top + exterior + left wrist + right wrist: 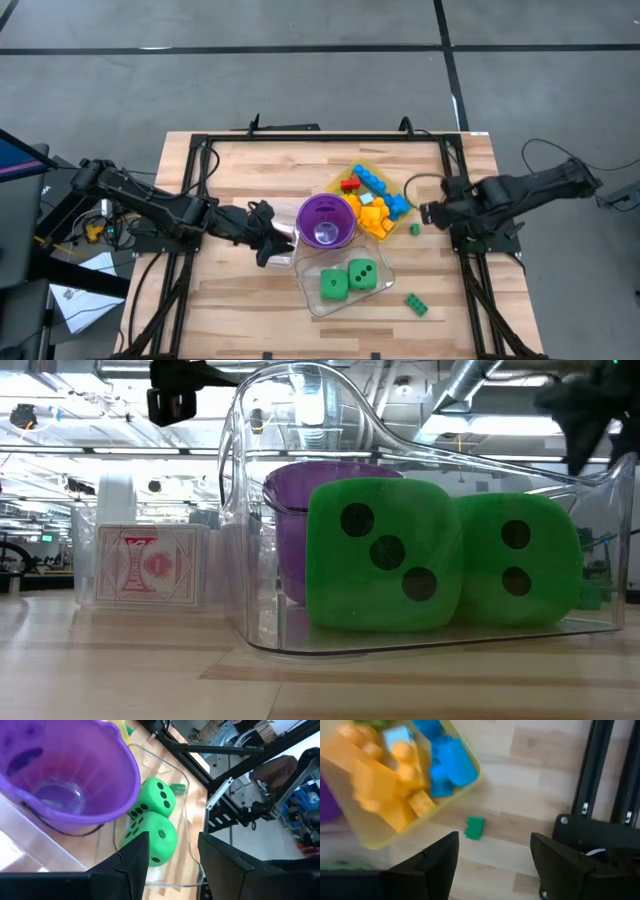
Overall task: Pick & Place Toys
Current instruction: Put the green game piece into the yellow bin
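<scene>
Wooden table: left gripper part open, nothing held, just beside purple cup. Two green dice in clear tub near cup. Bricks in yellow tray. Small green brick w/ right gripper beside it, part open, empty.

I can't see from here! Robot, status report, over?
Both grippers open, empty: left gripper beside purple cup, right gripper near small green brick. Nothing blocking.

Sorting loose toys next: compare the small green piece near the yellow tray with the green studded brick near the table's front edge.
The small green piece is a compact cube-like bit beside the yellow translucent tray; the green studded brick is longer, angled, and beside the clear tub. Both are green plastic, loose on the table.
</scene>
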Available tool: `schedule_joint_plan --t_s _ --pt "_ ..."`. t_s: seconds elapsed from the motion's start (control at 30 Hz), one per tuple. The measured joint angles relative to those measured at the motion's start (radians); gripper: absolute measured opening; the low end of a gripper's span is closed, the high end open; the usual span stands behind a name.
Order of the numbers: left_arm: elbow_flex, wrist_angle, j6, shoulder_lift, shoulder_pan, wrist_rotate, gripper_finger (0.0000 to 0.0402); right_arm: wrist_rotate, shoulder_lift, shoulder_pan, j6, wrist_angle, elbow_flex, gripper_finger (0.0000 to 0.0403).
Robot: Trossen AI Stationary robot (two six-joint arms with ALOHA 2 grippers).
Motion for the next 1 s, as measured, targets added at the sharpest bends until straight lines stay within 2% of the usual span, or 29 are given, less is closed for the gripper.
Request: schedule_joint_plan --t_s 0.27,0.47,0.6,1.0 --pt "0.000 0.001 0.020 0.000 0.042 -0.008 0.0164 -0.070 0.013 0.047 0.051 0.208 -0.202 0.0238" --pt "0.000 0.001 0.020 0.000 0.072 -0.008 0.0162 -0.067 0.095 -0.021 -0.018 0.203 -0.197 0.0238" --pt "0.000 0.004 0.020 0.000 0.085 0.001 0.0160 -0.108 0.156 -0.056 -0.109 0.243 -0.196 0.0238" --pt "0.001 0.030 0.020 0.000 0.086 0.009 0.0157 -0.131 0.341 -0.071 -0.230 0.320 -0.196 0.0238"
